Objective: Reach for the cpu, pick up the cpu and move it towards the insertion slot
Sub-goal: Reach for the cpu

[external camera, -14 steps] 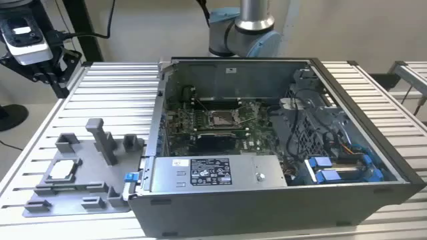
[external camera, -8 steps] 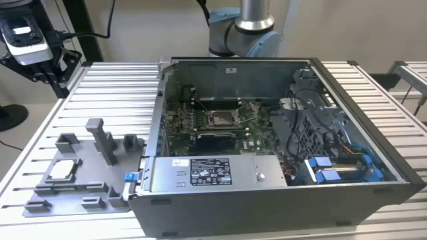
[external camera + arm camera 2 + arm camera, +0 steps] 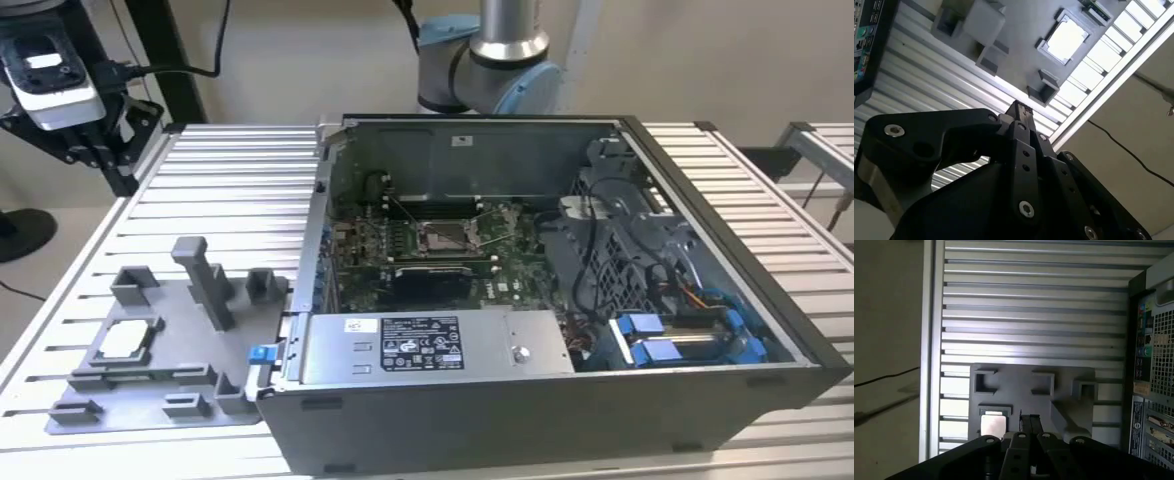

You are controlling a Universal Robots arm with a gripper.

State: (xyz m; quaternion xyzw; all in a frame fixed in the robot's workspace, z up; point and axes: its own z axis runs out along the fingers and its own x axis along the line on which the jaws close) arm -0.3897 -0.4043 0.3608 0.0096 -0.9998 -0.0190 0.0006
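Note:
The cpu point(image 3: 122, 340) is a pale square chip lying flat in a recess of the grey fixture plate point(image 3: 160, 400) on the table, at the exterior view's left. Both wrist views show it from well above, in the second wrist view as cpu point(image 3: 1066, 39) and in the first as cpu point(image 3: 992, 425). My black gripper point(image 3: 1017, 107) hangs high over the fixture, apart from the chip, its fingertips together and nothing between them; the first wrist view has the gripper point(image 3: 1029, 421) beside the chip's recess. The insertion slot point(image 3: 447, 237) sits on the motherboard inside the open computer case.
The open computer case point(image 3: 441, 410) stands to the exterior view's right of the fixture, with its port panel point(image 3: 1149, 355) facing it. Grey posts and blocks point(image 3: 204, 283) rise from the fixture plate. The slatted table's edge point(image 3: 931, 340) runs beside the fixture. A white-and-black device point(image 3: 51, 85) hangs at the upper left.

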